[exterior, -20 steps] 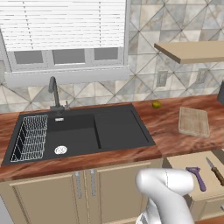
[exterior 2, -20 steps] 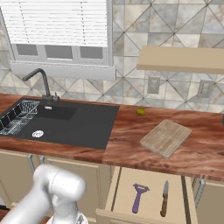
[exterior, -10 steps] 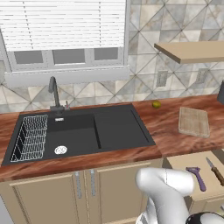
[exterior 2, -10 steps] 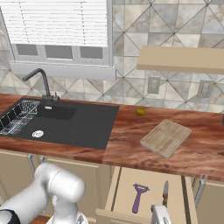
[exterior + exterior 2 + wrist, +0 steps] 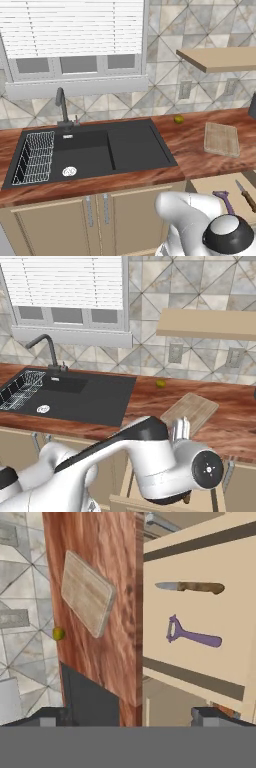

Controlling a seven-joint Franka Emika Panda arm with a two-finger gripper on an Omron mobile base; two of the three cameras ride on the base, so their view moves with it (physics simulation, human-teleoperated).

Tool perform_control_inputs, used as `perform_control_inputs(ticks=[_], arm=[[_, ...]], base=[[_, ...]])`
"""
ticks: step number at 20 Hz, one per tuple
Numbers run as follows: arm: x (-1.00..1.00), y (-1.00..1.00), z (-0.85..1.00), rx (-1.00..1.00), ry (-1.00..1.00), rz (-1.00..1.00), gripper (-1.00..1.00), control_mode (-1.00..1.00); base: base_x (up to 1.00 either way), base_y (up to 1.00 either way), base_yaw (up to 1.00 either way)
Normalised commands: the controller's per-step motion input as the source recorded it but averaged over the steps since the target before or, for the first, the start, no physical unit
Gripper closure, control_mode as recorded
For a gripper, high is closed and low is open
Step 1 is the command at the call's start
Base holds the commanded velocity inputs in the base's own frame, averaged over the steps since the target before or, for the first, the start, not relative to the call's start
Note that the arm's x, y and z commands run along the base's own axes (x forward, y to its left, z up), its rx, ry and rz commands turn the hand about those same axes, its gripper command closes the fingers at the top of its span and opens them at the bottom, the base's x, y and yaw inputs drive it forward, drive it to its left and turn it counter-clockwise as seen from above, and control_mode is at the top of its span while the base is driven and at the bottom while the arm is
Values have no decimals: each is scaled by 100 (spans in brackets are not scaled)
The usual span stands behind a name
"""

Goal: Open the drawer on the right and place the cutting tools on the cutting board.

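Observation:
The drawer (image 5: pixel 200 559) stands pulled out, its beige inside open to the hand view. In it lie a knife with a brown handle (image 5: pixel 190 587) and a purple peeler (image 5: pixel 193 636), side by side and apart. The cutting board (image 5: pixel 87 599) lies bare on the reddish wooden counter beside the drawer. My gripper (image 5: pixel 130 718) hovers above the drawer's near side, open, with its dark fingertips (image 5: pixel 52 716) spread wide and nothing between them. From the left base view I see the board (image 5: pixel 221 139), the peeler (image 5: pixel 223 199) and the knife (image 5: pixel 246 195) in the drawer (image 5: pixel 210 184).
A black sink (image 5: pixel 100 155) with a faucet (image 5: pixel 61 105) and a wire rack (image 5: pixel 35 157) takes up the counter's left. A small lime (image 5: pixel 178 119) sits near the wall. A tan shelf (image 5: pixel 220 59) hangs above the board. My arm (image 5: pixel 165 461) covers the drawer in the right base view.
The arm has swung up and across in front of the right base camera, now hiding the drawer there. The knife, peeler and board have not moved.

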Motion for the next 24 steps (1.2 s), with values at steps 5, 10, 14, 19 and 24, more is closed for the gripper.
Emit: perform_control_inputs(ticks=[5,10,14,19,24], arm=[[6,3,1,-1,4,0,-100,-100],[83,0,0,0,29,0,-100,-100],[98,0,0,0,43,0,-100,-100],[50,0,-28,-13,43,25,-100,-100],[18,0,-60,-10,39,56,-100,-100]], base=[[0,0,0],[0,0,0],[0,0,0],[0,0,0],[0,0,0]])
